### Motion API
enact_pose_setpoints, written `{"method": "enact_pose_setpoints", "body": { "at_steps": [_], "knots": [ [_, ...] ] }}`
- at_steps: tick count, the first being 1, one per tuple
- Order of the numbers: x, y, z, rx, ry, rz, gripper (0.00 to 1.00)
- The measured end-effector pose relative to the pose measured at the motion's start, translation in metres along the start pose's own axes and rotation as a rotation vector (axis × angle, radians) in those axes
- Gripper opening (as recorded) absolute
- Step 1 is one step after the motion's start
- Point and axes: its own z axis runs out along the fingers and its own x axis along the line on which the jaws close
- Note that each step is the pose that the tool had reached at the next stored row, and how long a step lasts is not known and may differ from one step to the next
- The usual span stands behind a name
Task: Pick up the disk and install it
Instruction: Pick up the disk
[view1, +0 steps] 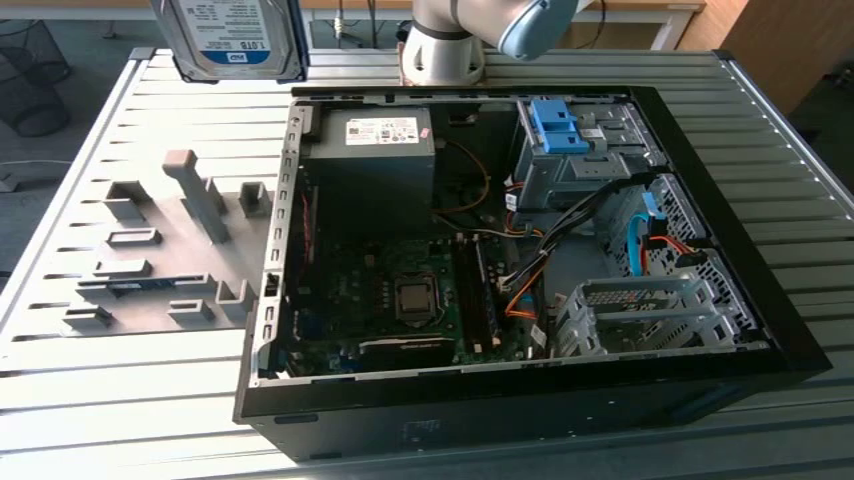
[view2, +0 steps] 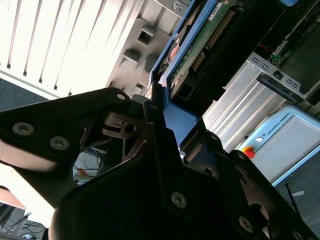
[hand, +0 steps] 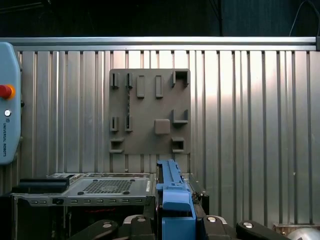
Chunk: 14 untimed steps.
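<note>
Right: pick-up done, carry step in hand. Fingers (view2: 159, 140) clamped on disk (view1: 230, 40) at its blue rail. Disk held upright, clear of worktop (view1: 134, 400), just beyond PC case's (view1: 534, 395) far corner, exterior view's left. Install not yet done; I'd judge it needs rails squared to drive cage (view1: 641, 310) inside case, w/o snagging cables (view1: 534, 250).

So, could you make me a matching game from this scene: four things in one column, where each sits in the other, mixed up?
1. disk
2. power-supply box
3. grey fixture plate
4. blue latch piece

A. on the slatted table, outside the computer case
B. raised above the table
C. inside the case, on the metal drive bay
D. inside the case, in a corner, white sticker up

Pairs: 1-B, 2-D, 3-A, 4-C
</note>
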Motion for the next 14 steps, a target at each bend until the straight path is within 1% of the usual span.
{"method": "enact_pose_setpoints", "body": {
  "at_steps": [6,11,14],
  "knots": [
    [0.0,-0.0021,0.0,0.0,0.0,0.0,0.36],
    [-0.0001,-0.0025,0.0,0.0,0.0,0.0,0.36],
    [-0.0002,-0.0069,-0.0001,0.0,0.0,0.0,0.36]
  ]
}}
